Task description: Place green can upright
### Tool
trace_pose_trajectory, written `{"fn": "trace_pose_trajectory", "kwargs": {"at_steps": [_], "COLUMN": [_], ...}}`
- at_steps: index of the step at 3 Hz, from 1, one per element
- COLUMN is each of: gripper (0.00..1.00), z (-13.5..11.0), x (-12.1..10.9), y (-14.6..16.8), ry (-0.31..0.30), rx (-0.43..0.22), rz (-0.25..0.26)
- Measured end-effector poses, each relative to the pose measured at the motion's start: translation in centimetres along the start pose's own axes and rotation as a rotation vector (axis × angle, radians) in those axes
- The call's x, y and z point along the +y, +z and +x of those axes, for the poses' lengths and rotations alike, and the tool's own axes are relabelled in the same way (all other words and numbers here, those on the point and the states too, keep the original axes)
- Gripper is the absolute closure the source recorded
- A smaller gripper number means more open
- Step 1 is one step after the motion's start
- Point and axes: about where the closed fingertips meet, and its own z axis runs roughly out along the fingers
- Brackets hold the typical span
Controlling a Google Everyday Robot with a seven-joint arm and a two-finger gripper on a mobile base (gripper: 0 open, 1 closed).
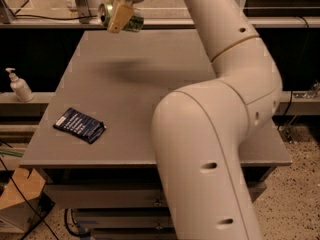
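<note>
The white robot arm [215, 134] is seen filling the right of the frame, bent over a grey table [130, 99]; a dark blue packet [80, 125] is laid at lower left; at top, left of centre, the gripper [119, 14] is clamped on the green can [135, 23], held sideways above the table's far edge; a pump bottle [19, 85] is stood at far left.

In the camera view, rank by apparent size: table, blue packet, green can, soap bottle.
1. table
2. blue packet
3. Unranked: the green can, held by the gripper above the table's far edge, and the soap bottle look alike; the can is farther and partly hidden.
</note>
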Motion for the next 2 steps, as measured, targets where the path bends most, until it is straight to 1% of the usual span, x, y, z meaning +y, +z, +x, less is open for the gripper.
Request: {"fn": "trace_pose_trajectory", "kwargs": {"at_steps": [1, 2], "gripper": [1.0, 1.0], "z": [-0.4, -0.35], "x": [0.53, 0.67], "y": [-2.39, -2.6], "ry": [0.003, 0.006], "rx": [-0.079, -0.089], "rz": [0.026, 0.027]}}
